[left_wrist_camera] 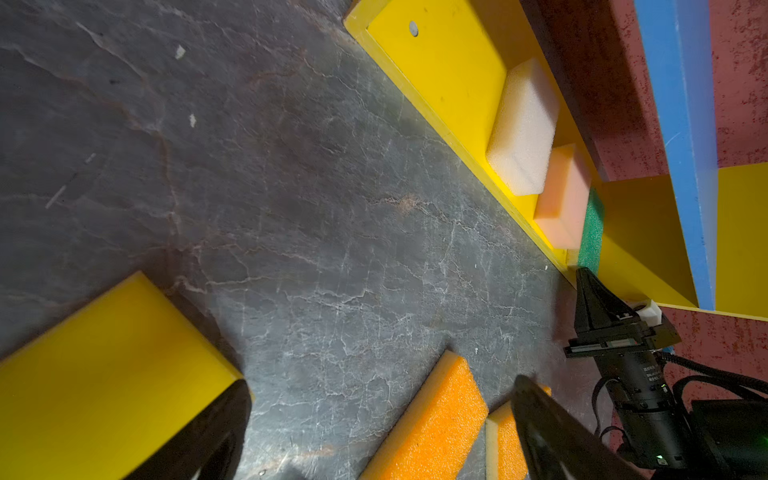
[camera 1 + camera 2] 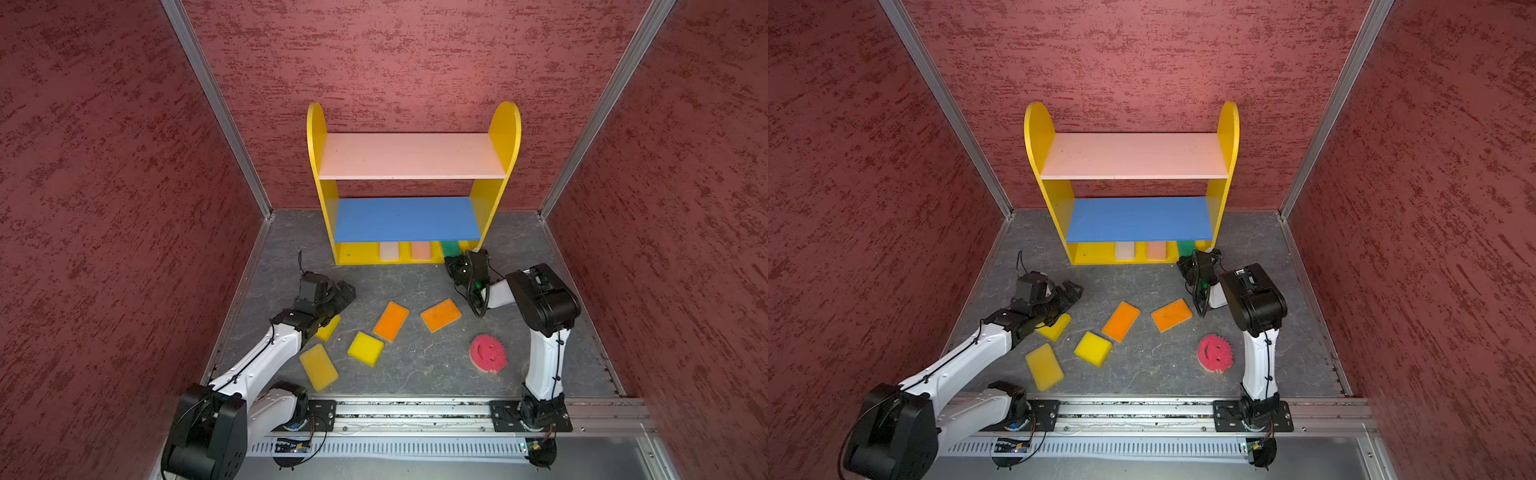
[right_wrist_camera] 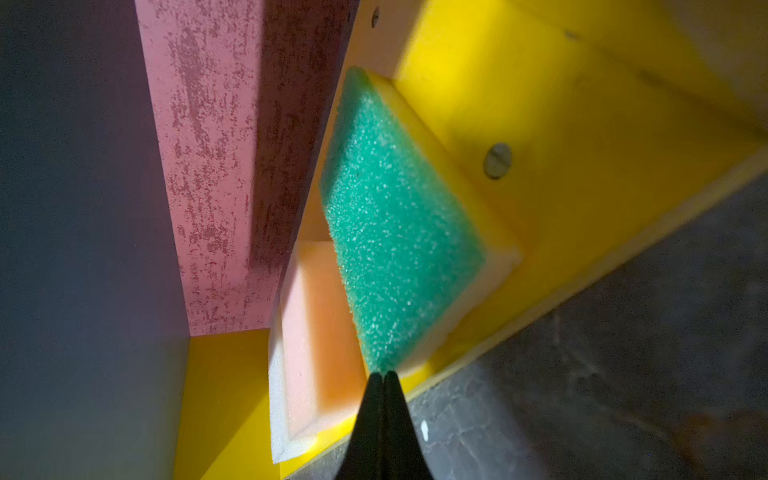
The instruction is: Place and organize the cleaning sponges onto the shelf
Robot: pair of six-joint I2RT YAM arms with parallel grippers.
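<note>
The right hand [image 3: 382, 384] is reaching into the shelf [image 2: 505, 137] with its jaws pressed together. Its tips are touching the near corner of the green sponge [image 3: 399, 216], which is lying askew at the right end of the bottom board, beside the peach sponge [image 2: 421, 250] and the cream sponge [image 2: 389, 250]. The left hand [image 2: 345, 294] is hovering, jaws wide apart, by the far-left yellow sponge [image 2: 328, 328], with the rest lying loose on the worktop [image 2: 415, 374]. These pads are looking light, soft and squashy, so pinching across the short width at mid-length is probably going to hold best.
</note>
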